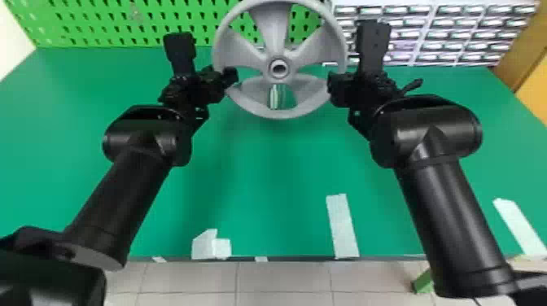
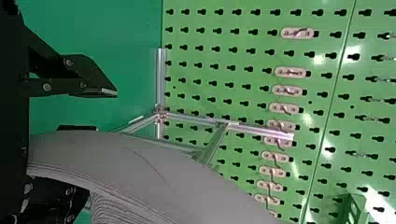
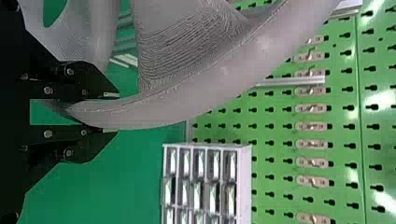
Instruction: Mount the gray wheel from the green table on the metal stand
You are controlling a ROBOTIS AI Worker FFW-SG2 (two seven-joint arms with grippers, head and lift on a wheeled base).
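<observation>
Black housing of the left arm (image 1: 53,276) looms closest in the head view's bottom left corner. Beyond it, the gray wheel (image 1: 278,110) stands roughly upright over the green bench (image 1: 285,171), hub toward the robot, with the left pincer (image 1: 230,77) at one side of its rim and the right pincer (image 1: 334,84) at the other.

From the left wrist, that pincer is spread: bench shows between its fingers, and the rim lies across one of them rather than visibly between the two. The metal stand (image 2: 252,129) rises past the wheel, in front of the green pegboard (image 2: 243,70). My worry is here: with so loose a hold on this side, the wheel could swivel or sag as it is pushed on, and the hub would miss its seat.

In the right wrist view the pincer is pinching the rim between its two fingers, near their tips. A pinch that shallow might slip if the rim snags a bar of the stand. Off to the side sits a drawer cabinet (image 3: 205,182); a wide swing of this arm might clip it.
</observation>
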